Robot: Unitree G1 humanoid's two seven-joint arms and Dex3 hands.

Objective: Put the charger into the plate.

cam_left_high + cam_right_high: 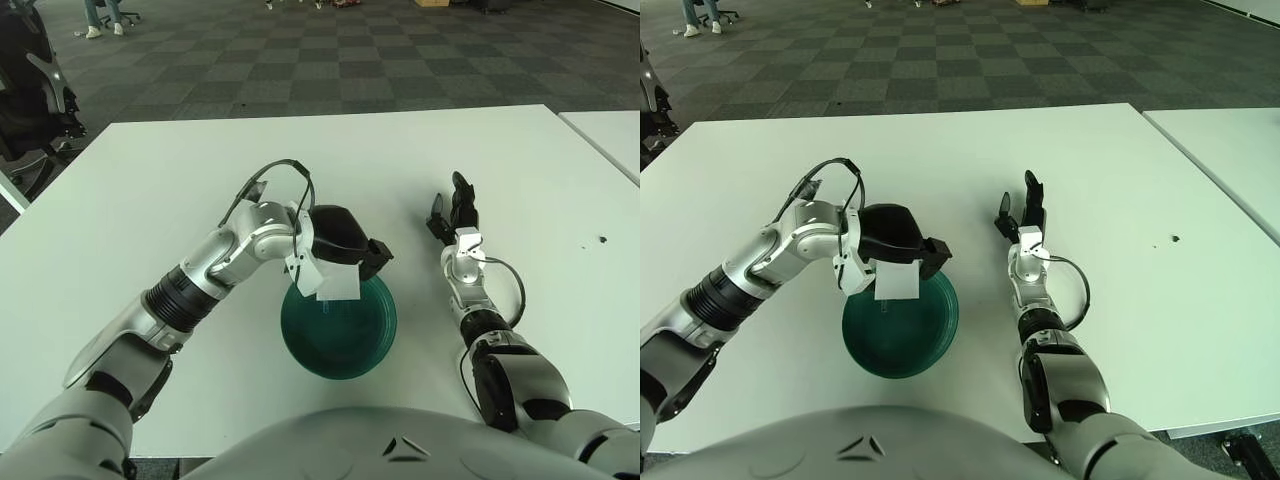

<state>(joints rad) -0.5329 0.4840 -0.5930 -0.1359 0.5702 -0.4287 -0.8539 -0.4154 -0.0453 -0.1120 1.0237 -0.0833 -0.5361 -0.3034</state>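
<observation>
A dark green plate [340, 335] sits on the white table [150, 180] near its front edge. My left hand [340, 245] hovers over the plate's far rim, fingers curled around a white charger [338, 284] that hangs below the palm, just above the plate's back part. My right hand [455, 212] shows to the right of the plate, fingers spread and holding nothing.
A second white table [605, 135] stands at the far right edge. A dark office chair [30, 90] is off the table's far left corner. A small dark speck [601, 240] marks the table's right side.
</observation>
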